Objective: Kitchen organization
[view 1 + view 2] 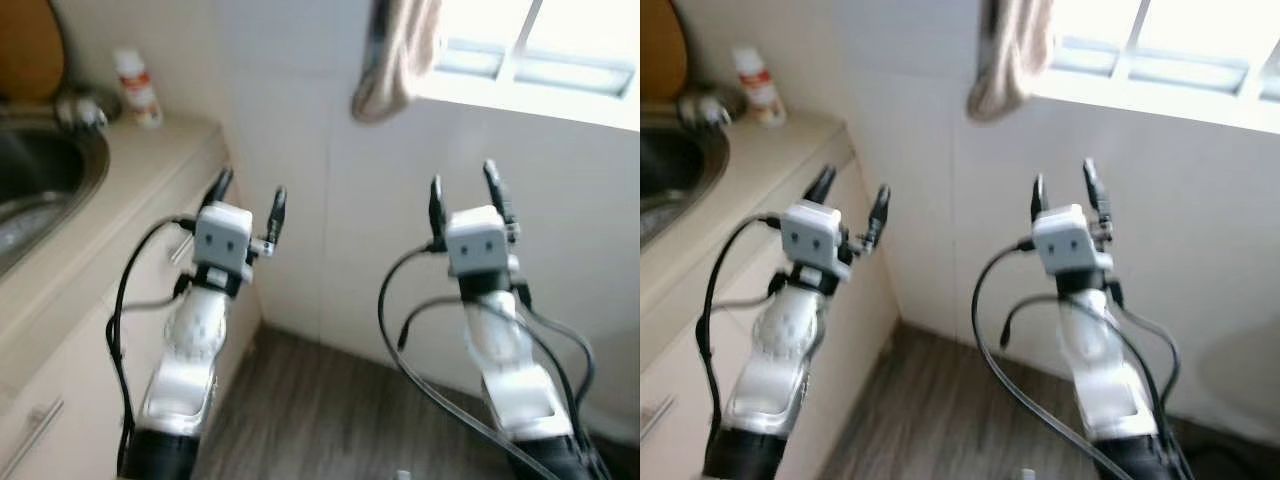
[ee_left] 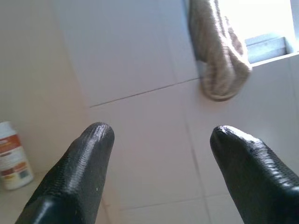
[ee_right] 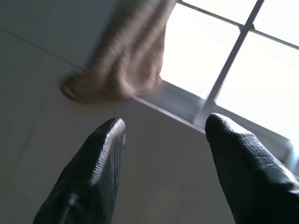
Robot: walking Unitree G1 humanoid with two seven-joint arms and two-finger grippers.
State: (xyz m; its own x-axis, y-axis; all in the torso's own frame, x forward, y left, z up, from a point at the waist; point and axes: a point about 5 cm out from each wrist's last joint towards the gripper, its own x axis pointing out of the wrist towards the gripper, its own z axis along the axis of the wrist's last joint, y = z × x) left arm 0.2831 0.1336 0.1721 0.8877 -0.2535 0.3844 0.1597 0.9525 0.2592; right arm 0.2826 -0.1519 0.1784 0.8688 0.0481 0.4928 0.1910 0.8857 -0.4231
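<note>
Silver arms, grey boxy wrists, looping black cables, black-fingered grippers

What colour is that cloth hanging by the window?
The cloth is beige, a light tan; the left wrist view shows it best.

You have a small white bottle [image 1: 137,88] with an orange label standing upright at the counter's [image 1: 150,160] back corner. A beige cloth [image 1: 398,55] hangs beside the window [image 1: 540,60].

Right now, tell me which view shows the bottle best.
Left eye view: the bottle stands whole on the counter near the sink. Right eye matches it; left wrist cuts it at the edge.
</note>
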